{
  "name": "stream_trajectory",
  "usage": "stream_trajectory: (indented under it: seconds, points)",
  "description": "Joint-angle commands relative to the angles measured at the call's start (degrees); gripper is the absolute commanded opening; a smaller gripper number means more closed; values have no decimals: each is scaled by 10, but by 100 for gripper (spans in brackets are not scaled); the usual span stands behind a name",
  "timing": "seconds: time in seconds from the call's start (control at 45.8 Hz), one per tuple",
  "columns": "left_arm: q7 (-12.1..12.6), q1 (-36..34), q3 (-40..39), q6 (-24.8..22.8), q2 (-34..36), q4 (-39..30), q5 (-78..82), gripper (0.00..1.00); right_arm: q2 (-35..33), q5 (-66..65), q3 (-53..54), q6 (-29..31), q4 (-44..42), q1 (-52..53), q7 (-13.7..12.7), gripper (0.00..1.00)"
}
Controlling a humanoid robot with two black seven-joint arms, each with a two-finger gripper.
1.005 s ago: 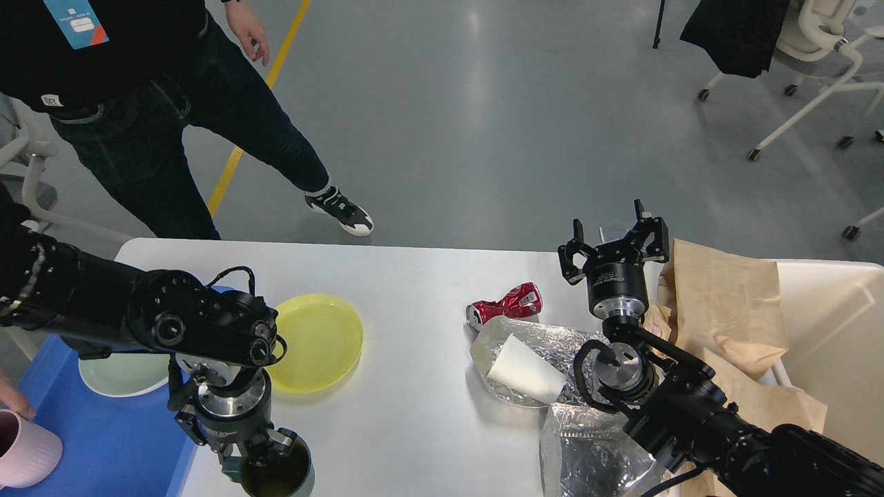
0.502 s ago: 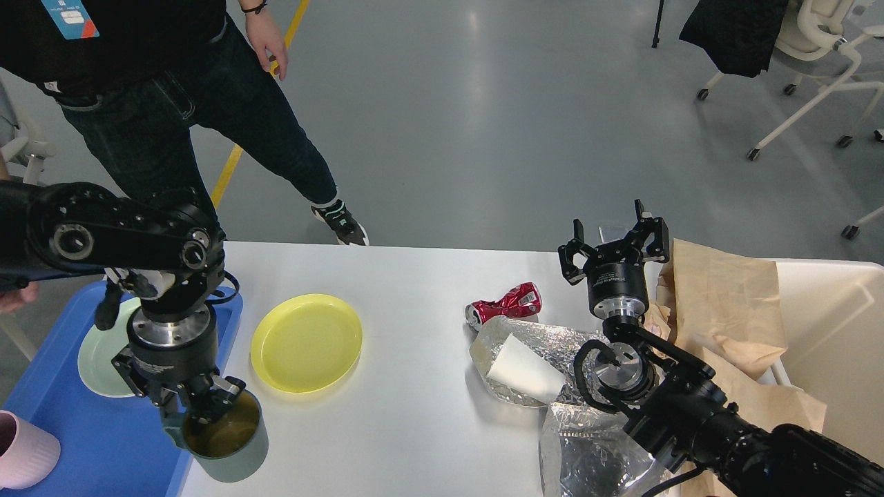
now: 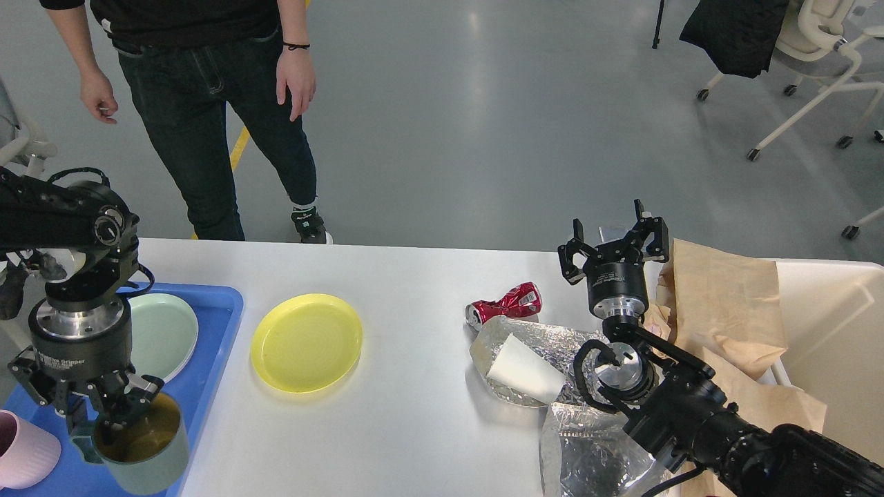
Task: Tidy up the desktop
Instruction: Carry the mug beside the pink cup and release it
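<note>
The white desktop (image 3: 414, 276) spans the view. My left gripper (image 3: 110, 414) is shut on the rim of a grey-green mug (image 3: 145, 445), holding it over the front right part of a blue tray (image 3: 207, 345) at the left. My right gripper (image 3: 615, 241) is open and empty, pointing level near the desktop's far right. A yellow plate (image 3: 306, 342) lies left of centre. A crushed red can (image 3: 504, 304) lies beside silver foil bags (image 3: 525, 359), with another foil bag (image 3: 587, 455) at the front.
A pale green plate (image 3: 162, 335) and a pink cup (image 3: 24, 449) sit in the blue tray. Brown paper (image 3: 725, 310) hangs over a cream bin (image 3: 836, 331) at the right. A person (image 3: 207, 103) stands behind the far left edge. Office chairs (image 3: 822, 69) stand at the back right.
My left arm has carried the mug leftward from the desktop's front to over the blue tray. The person has stepped to the right and stood upright. My right arm has not moved.
</note>
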Motion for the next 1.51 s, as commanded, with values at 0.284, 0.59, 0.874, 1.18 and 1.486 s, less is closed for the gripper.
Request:
stream_trajectory:
  seconds: [0.284,0.59,0.874,1.18,1.486]
  points:
    - [-3,100,45,150,102,9,42,0,0,0,0,0,-1,0,0,100]
    - [-6,210,-4,363,114,10,40,0,0,0,0,0,-2,0,0,100]
    - [-6,252,-50,386,115,10,39,0,0,0,0,0,-2,0,0,100]
    - [-6,256,-50,386,115,19,39,5,0,0,0,0,-2,0,0,100]
    - [-6,256,-50,391,115,40,37,29,0,1,0,0,-2,0,0,100]
